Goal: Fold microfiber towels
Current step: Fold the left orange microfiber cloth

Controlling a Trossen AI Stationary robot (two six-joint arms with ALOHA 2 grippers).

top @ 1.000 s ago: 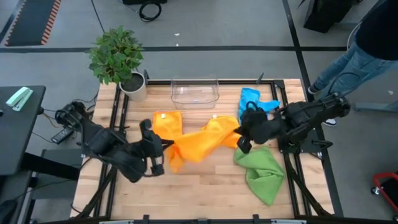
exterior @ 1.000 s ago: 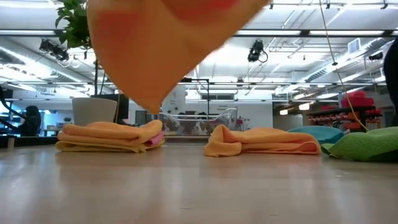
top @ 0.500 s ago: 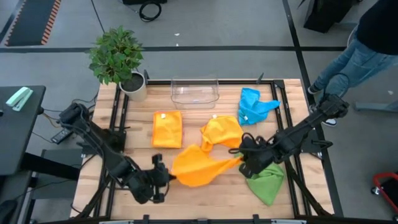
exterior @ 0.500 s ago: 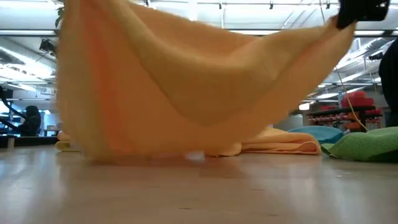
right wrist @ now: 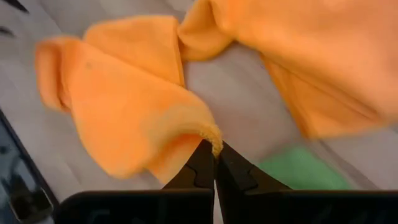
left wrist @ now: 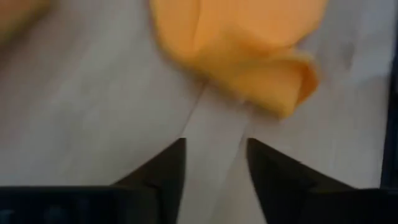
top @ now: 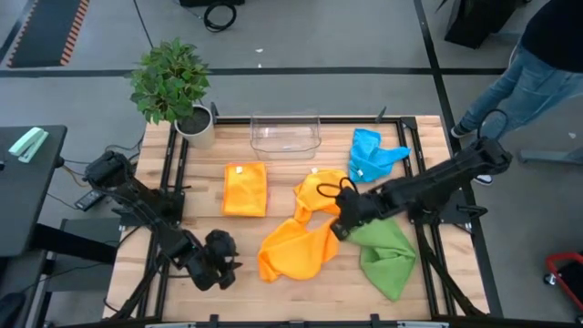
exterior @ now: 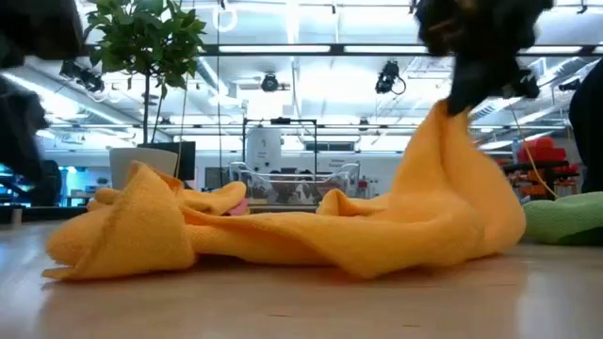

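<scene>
The step in hand seemed to be the laying out of one orange towel (top: 296,251) on the table (top: 301,287) before its first fold. This towel lay crumpled near the front edge of the table, at about 6 o'clock from the table's centre, with one corner lifted up. The right gripper (top: 338,225) was clenched on that raised corner, at about 2 o'clock from the heap; in the right wrist view the fingers pinched the orange edge tightly. The left gripper (top: 221,258) stood at 9 o'clock from the towel, just beside it and not touching; its fingers (left wrist: 163,169) were apart and held nothing, with only bare wood between them. A folded orange towel (top: 245,189) rested at about 10 o'clock from the centre, a second orange or yellow cloth (top: 324,194) lay at 12 o'clock from the heap, the blue towel (top: 372,155) at 1 o'clock near the clear bin (top: 285,134), and the green towel (top: 386,255) at 4 o'clock. In my judgement the next move calls for the free left claw to take the near loose corner, so that both arms can pull the cloth flat; otherwise the fold will come out uneven.
</scene>
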